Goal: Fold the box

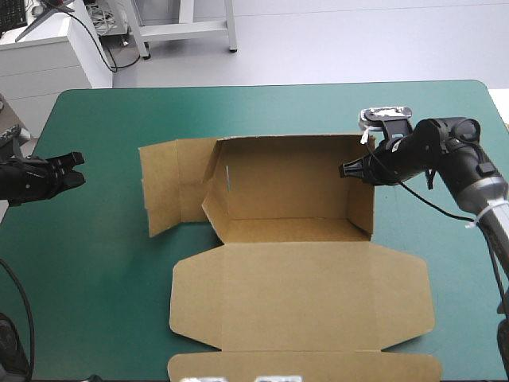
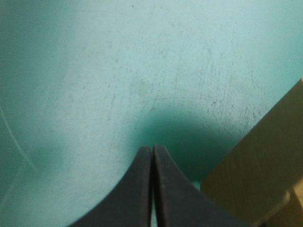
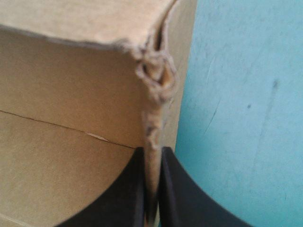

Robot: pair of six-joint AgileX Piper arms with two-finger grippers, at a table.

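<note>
The brown box [image 1: 294,191] sits mid-table as an open tray with raised walls; its lid [image 1: 302,306] lies flat toward the near edge, and a flap [image 1: 171,183] stands raised on its left side. My right gripper [image 1: 347,170] is at the box's right wall, shut on that wall's edge [image 3: 152,142], one finger inside and one outside. My left gripper [image 1: 75,169] hovers over the teal-green cover near the table's left edge, well clear of the box. Its fingers [image 2: 142,189] are shut with nothing between them, and a corner of the brown box [image 2: 265,170] shows beside them.
Bare teal-green cover [image 1: 95,263] lies between the left gripper and the box's flap, and more to the right of the box [image 1: 445,263]. The lid's front flap [image 1: 310,364] reaches close to the table's near edge.
</note>
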